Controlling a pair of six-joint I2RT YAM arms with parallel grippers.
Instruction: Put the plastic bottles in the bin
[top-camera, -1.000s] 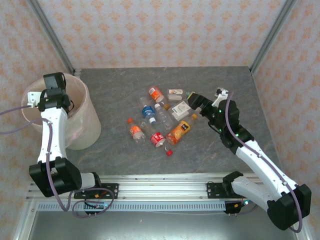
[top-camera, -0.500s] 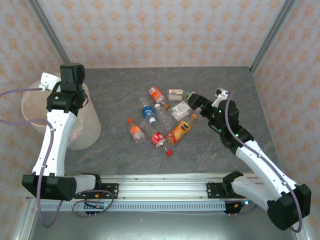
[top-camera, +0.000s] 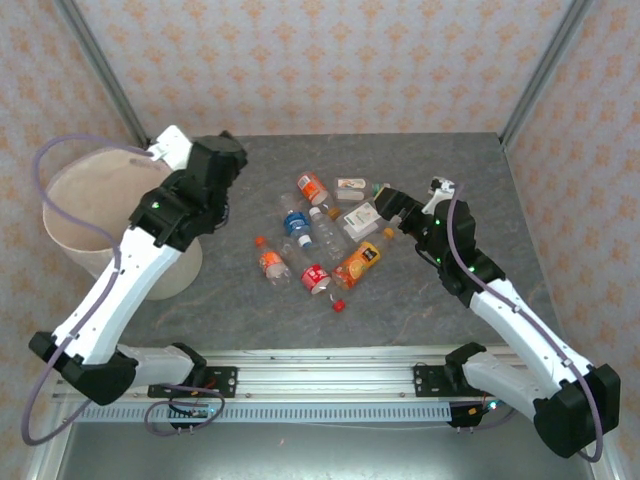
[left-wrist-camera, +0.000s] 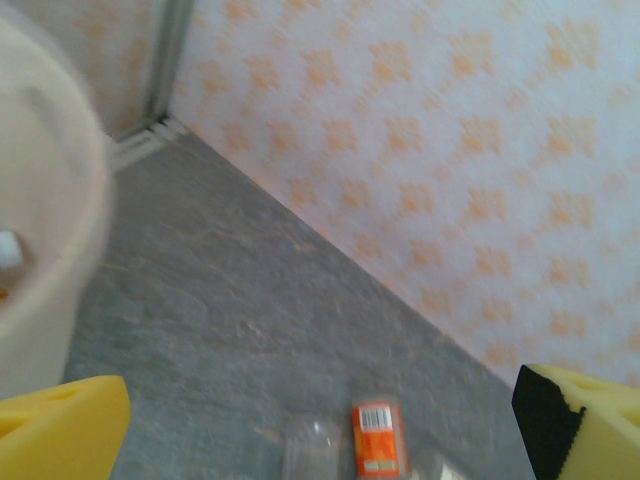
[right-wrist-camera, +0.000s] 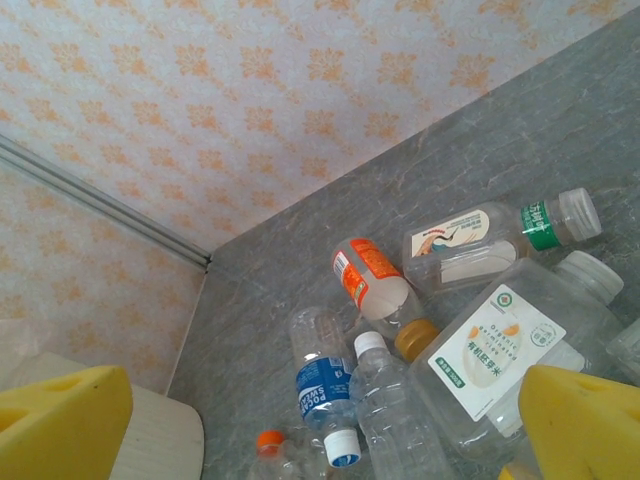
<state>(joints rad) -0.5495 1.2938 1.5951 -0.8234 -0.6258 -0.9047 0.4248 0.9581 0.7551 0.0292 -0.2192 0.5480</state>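
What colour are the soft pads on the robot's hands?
Bright yellow pads, with a black backing; clearest in the right wrist view.

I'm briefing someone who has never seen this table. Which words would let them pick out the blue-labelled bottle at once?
On the grey table, right of the big pale bin, lies a heap of plastic bottles. On the heap's left side, towards the bin, lies the blue-labelled bottle. It alone wears a blue label; its neighbours carry orange, red or white ones.

Clear plastic bottles (top-camera: 358, 262) lying clustered centre, roughly 9; bin (top-camera: 75, 250) upright left.
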